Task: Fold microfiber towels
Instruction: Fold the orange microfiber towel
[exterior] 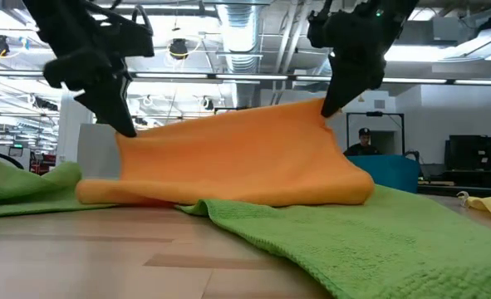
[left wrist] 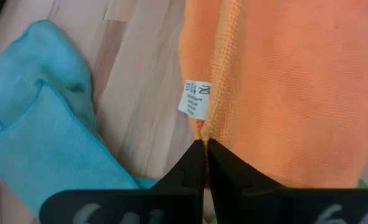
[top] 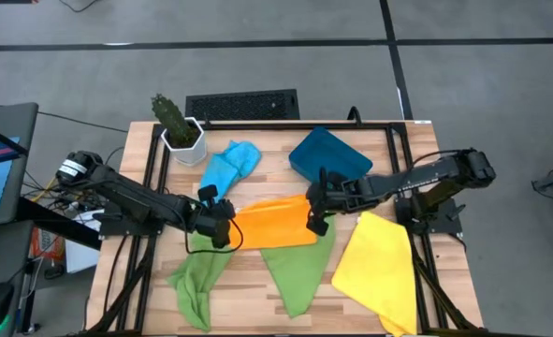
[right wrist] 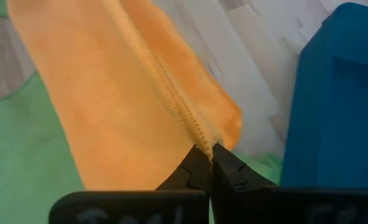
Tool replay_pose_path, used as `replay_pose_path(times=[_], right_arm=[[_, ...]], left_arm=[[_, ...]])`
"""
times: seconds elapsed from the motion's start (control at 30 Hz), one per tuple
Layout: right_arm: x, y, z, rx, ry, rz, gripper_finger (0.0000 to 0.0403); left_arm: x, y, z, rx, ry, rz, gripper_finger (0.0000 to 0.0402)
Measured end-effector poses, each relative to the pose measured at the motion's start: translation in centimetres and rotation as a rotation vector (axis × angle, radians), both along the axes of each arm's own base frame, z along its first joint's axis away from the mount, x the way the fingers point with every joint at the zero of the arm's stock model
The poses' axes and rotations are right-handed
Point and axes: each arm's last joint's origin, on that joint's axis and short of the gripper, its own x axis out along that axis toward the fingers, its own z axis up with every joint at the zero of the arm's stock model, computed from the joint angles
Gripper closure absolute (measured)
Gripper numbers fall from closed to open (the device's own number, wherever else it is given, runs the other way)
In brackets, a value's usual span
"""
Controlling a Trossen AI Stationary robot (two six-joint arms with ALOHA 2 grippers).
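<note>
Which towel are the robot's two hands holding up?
Find the wooden table and look at its middle, between the two dark arms. The left gripper and right gripper each pinch an edge of the orange towel. It is the only orange one, lying between green towels.

One camera looks straight down on the tabletop (top: pixel 276 192); another sits level at its surface; each wrist camera peers closely past its claw. All share the orange towel (top: pixel 274 223).
</note>
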Motion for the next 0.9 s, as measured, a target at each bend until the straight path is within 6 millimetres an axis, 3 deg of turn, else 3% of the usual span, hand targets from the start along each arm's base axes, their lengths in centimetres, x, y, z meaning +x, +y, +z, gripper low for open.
replay_pose_path(times=[0.43, 0.9], right_arm=[[0.2, -1.5, 0.0, -0.01, -0.004, -0.054, 0.0368], [0.2, -2.1, 0.0, -0.023, 0.006, -0.051, 0.0279]], left_arm=[[0.2, 0.2, 0.0, 0.021, -0.012, -0.008, 0.0396], [0.0, 0.4, 0.0, 0.089, -0.01, 0.006, 0.0264]])
